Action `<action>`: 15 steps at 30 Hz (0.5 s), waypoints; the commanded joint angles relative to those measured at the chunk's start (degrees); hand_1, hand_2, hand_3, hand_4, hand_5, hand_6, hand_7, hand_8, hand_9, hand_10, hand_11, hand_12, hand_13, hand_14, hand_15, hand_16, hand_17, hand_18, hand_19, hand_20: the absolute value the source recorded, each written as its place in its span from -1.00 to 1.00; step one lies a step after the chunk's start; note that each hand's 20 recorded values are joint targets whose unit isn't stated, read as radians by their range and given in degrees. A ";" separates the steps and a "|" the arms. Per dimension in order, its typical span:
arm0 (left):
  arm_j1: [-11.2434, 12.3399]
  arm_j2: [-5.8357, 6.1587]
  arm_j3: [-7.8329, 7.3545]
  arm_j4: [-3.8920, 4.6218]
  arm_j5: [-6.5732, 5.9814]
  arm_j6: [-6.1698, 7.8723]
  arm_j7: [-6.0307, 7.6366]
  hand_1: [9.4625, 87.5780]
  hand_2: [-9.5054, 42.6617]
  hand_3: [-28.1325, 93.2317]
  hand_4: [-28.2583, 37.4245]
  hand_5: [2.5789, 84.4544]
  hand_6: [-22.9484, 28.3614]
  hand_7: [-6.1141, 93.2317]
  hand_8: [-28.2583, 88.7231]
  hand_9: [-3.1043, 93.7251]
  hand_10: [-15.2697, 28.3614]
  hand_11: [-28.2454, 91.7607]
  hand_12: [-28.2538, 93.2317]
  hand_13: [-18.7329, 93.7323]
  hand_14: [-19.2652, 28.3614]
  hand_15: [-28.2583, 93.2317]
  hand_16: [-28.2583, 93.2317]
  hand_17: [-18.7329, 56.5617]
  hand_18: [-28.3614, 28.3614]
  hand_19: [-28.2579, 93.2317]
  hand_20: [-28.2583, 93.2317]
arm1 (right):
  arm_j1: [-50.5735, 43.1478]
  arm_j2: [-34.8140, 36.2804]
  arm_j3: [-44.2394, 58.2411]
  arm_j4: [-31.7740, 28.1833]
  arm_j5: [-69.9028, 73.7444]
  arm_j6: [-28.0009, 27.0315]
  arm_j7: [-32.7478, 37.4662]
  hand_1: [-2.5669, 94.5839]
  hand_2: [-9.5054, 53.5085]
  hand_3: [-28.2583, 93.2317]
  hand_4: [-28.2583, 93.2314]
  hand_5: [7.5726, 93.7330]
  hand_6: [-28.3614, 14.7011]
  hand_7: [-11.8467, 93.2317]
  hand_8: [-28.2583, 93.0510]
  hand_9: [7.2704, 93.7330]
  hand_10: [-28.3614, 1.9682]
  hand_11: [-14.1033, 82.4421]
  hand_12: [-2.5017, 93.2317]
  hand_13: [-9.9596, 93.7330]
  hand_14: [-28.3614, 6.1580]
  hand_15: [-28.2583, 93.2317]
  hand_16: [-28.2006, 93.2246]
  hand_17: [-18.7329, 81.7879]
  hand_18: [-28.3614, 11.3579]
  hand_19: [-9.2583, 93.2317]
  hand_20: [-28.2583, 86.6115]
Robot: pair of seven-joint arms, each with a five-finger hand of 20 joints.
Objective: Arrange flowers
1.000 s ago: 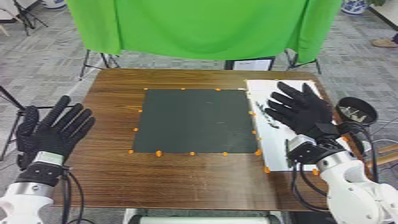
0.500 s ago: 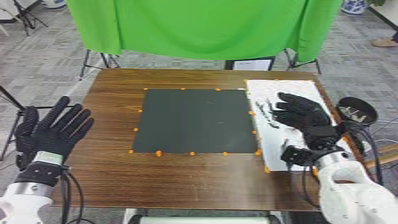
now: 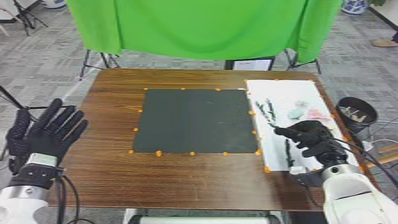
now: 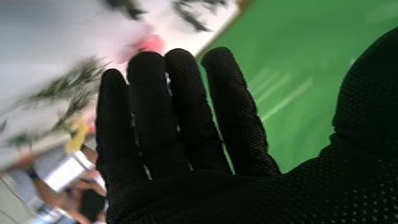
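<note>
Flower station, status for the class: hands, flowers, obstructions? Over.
Left hand open, near table's left edge. Right hand open, over white sheet. Pink flower on sheet, ungrasped. Right hand hides part of sheet.

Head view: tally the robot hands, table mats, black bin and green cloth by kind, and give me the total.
Robot hands: 2 (left hand, right hand)
Mats: 2 (dark mat, white mat)
Bins: 1 (black bin)
Cloths: 1 (green cloth)
Total: 6
</note>
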 commanded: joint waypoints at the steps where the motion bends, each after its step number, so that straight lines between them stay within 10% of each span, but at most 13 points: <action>1: 1.68 -0.36 -0.55 -0.64 -1.27 1.10 0.88 -0.66 -0.17 0.58 -1.00 -0.17 0.31 -0.72 -0.63 -0.31 0.58 -0.25 -0.35 -0.29 0.58 -0.03 -0.64 -0.63 0.42 -0.03 -0.50 | -1.62 3.76 1.83 -2.81 -30.95 -7.52 7.59 -0.58 -1.00 0.45 -1.00 0.02 0.05 -0.04 -0.74 -0.05 -0.46 0.38 -0.01 -0.04 -0.63 0.65 0.05 -0.29 -0.80 0.39 0.03; 15: 0.58 -0.07 -0.02 0.11 -0.74 0.38 -0.38 -0.65 -0.16 0.57 -1.00 -0.17 0.28 -0.71 -0.64 -0.30 0.57 -0.24 -0.35 -0.29 0.58 -0.02 -0.64 -0.63 0.42 -0.03 -0.50 | 2.77 4.77 -0.42 -4.31 -24.36 -29.20 10.14 -0.55 -1.00 0.37 -1.00 0.29 0.04 0.15 -0.73 0.22 -0.46 0.46 0.19 0.16 -0.68 0.69 0.24 -0.19 -0.92 0.54 0.17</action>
